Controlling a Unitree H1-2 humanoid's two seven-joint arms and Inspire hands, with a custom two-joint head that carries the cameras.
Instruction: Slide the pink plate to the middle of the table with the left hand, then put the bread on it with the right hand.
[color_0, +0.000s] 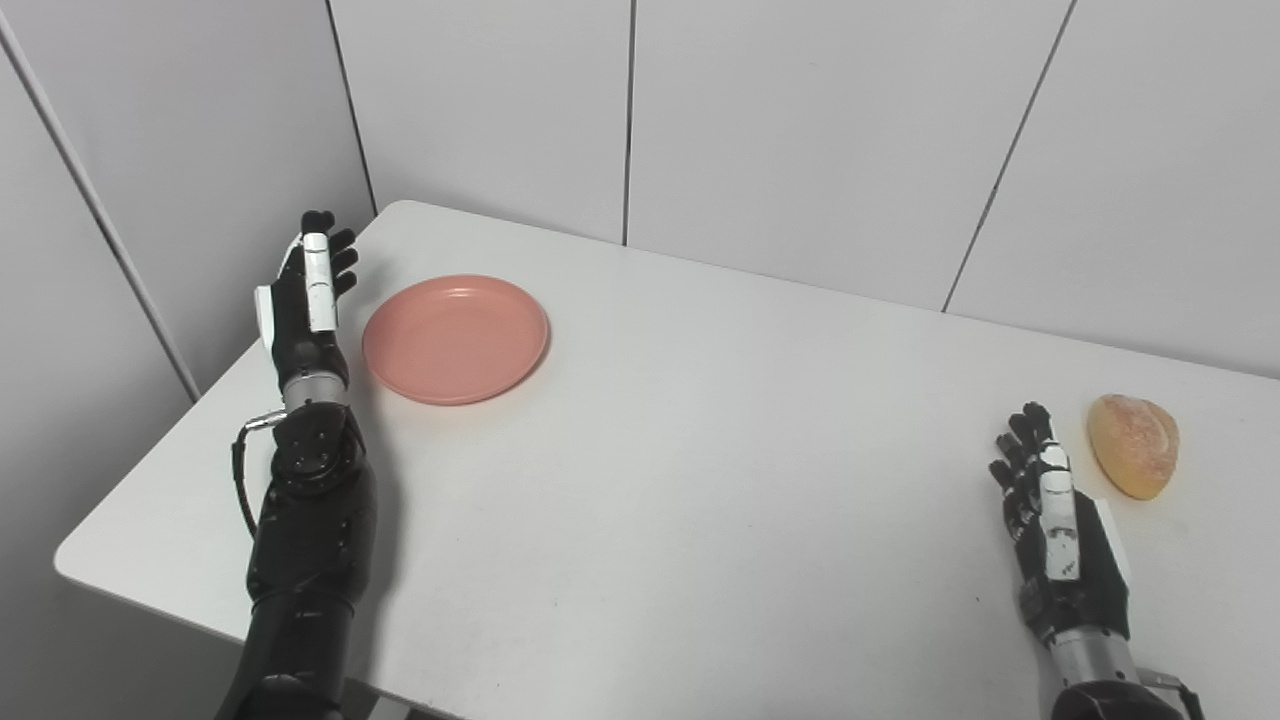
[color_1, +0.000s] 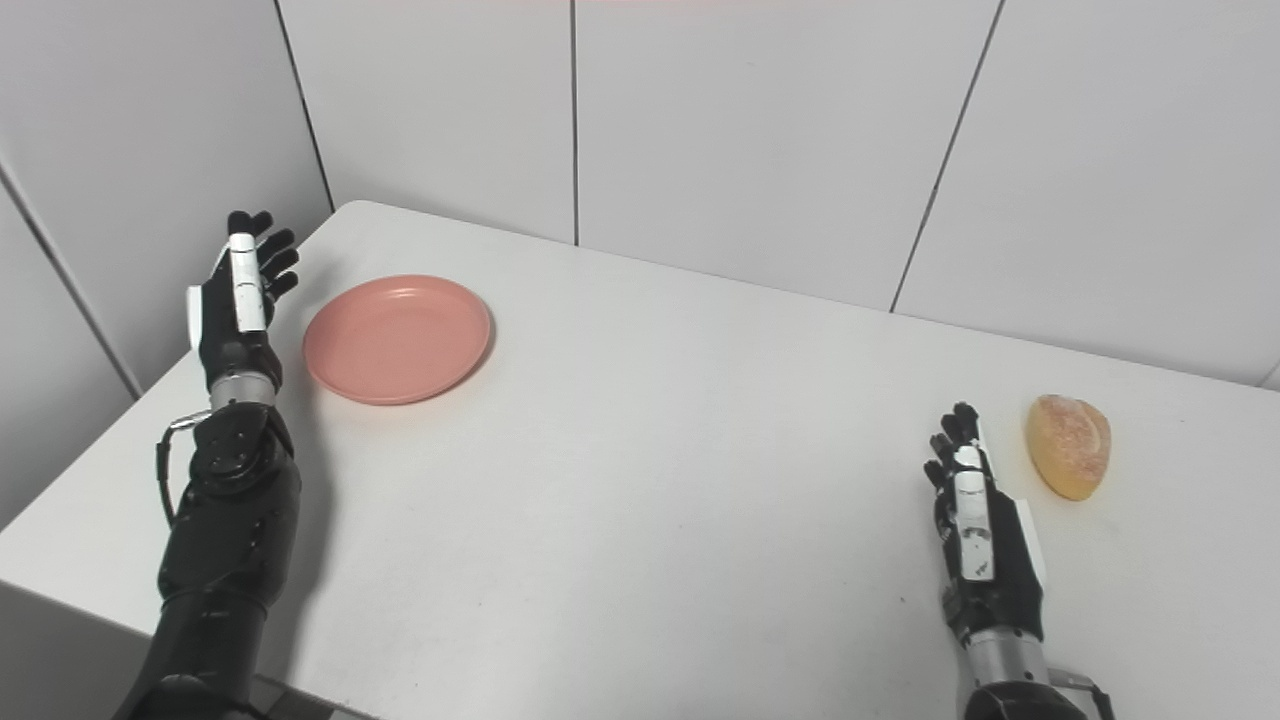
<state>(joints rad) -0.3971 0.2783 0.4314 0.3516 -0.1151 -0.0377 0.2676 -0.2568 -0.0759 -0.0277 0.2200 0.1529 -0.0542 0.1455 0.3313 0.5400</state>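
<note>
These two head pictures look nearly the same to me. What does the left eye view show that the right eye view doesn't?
Only the left eye view shows more of the side wall at the left, with a diagonal seam running down it. Only the right eye view shows more bare table beyond the bread. Both show the pink plate far left, the left robot hand open beside it, and the right robot hand open beside the bread, holding nothing.

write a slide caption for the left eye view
Left hand open beside the pink plate; right hand open near the bread.
</note>
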